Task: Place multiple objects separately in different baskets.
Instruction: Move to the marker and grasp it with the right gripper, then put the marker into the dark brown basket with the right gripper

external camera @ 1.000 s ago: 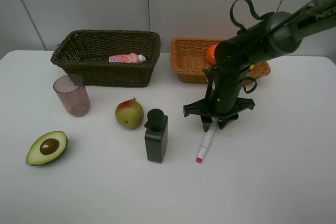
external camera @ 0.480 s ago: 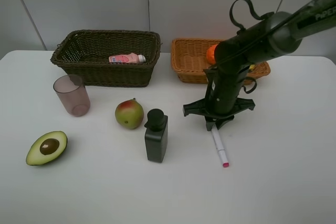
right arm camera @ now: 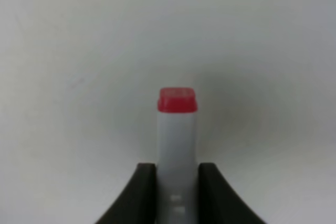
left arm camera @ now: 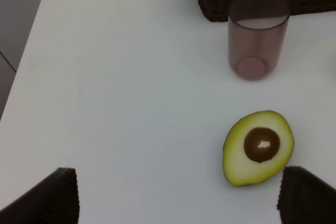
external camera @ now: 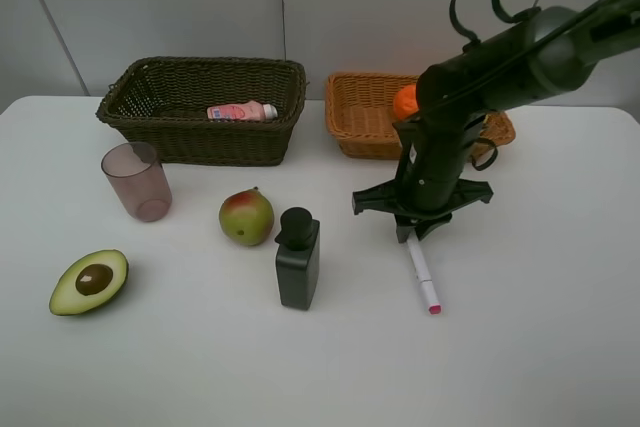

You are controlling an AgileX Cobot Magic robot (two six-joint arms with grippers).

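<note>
My right gripper (external camera: 411, 237) is shut on the white end of the pink-capped marker (external camera: 424, 282), which slants down to the table; the right wrist view shows the marker (right arm camera: 177, 140) clamped between both fingers (right arm camera: 143, 195). My left gripper (left arm camera: 178, 198) hangs open short of the halved avocado (left arm camera: 258, 148), with the mauve cup (left arm camera: 258, 35) beyond. On the table stand the avocado (external camera: 90, 282), cup (external camera: 137, 181), red-green fruit (external camera: 246, 217) and black pump bottle (external camera: 298, 259). The dark basket (external camera: 130, 119) holds the small pink bottle (external camera: 240, 111). The orange (external camera: 402, 100) lies in the tan basket (external camera: 345, 132).
The right arm reaches in from the upper right and covers part of the tan basket. Both baskets stand along the back of the white table (external camera: 540, 347). The left arm does not show in the high view.
The right gripper has closed on the marker. The marker's pink cap swung from lower left to lower right, and the arm has risen slightly.
</note>
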